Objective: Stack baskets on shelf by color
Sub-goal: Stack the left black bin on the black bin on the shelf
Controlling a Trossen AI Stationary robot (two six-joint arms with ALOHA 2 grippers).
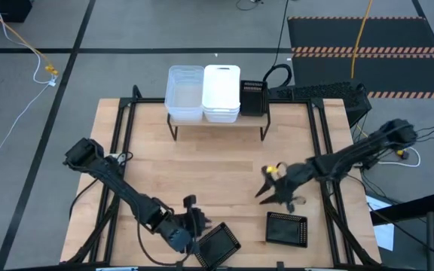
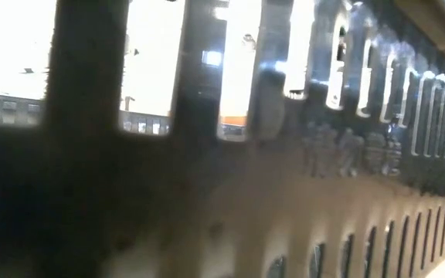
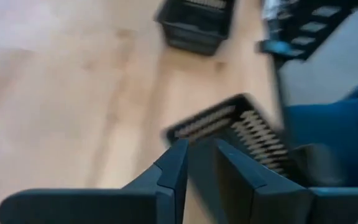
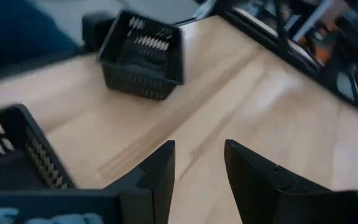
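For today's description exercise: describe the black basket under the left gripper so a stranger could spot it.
Start at the wooden table and go to its near edge, away from the shelf. Two black baskets are there; take the tilted one under the left gripper, not the flat one beside it.

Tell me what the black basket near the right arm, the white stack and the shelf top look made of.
Black basket: looks like matte moulded plastic; its walls are cut with rows of slots, seen in the right wrist view. White stack: opaque, smooth, probably plastic, with rounded corners. Shelf: pale wood-look top, though only its front edge shows; thin dark legs, likely metal.
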